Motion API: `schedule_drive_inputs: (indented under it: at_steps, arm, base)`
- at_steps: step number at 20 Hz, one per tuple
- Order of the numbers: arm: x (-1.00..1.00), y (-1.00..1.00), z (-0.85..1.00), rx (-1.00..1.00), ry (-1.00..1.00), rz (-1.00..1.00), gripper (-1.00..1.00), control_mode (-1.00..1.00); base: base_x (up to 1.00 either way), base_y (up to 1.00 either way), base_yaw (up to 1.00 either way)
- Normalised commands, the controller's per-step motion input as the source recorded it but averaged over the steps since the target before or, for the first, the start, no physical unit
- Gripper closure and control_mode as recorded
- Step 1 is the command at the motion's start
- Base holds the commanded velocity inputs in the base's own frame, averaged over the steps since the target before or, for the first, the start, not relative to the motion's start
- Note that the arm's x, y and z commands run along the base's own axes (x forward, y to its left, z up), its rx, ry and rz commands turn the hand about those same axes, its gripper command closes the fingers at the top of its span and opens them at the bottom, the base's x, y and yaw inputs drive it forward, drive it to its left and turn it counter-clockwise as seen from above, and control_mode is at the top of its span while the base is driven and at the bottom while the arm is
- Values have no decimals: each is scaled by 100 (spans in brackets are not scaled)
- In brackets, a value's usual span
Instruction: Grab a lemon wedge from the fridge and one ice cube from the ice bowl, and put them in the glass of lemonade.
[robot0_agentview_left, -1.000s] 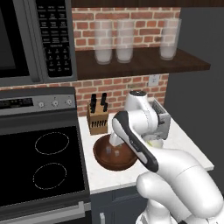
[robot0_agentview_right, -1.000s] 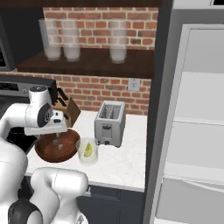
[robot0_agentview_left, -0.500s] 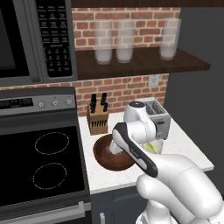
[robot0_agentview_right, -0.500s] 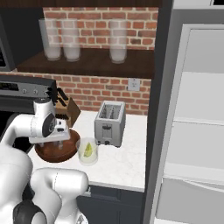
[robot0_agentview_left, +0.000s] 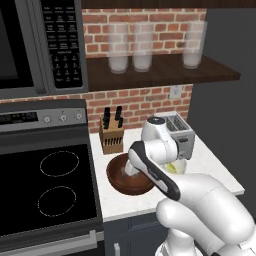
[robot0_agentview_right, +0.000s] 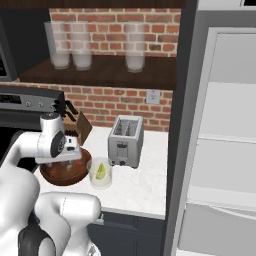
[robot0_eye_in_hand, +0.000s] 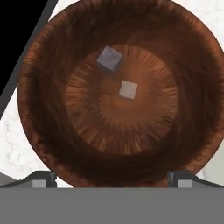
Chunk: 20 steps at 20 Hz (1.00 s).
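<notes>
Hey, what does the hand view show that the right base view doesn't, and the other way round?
Hand view alone: two ice cubes, one nearer the middle and one further out, lying apart on the bowl's floor, and the open gripper above them.

Right base view alone: the glass of lemonade with the lemon wedge already in it, the toaster, the knife block, the open fridge and the three tall glasses on the shelf.

Both: the ice bowl on the white counter.
</notes>
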Motion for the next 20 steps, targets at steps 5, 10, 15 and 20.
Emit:
schedule_drive_inputs:
  at_steps: [5, 10, 15, 20]
  arm:
    - [16, 0, 0, 0, 0, 0, -100, -100]
    - [12, 0, 0, 0, -1, 0, -100, -100]
    - [19, 0, 0, 0, -1, 0, -100, -100]
    - [21, 0, -14, 0, 0, 0, -100, -100]
  base:
    - [0, 0, 0]
    - [0, 0, 0]
    - [0, 0, 0]
    - [0, 0, 0]
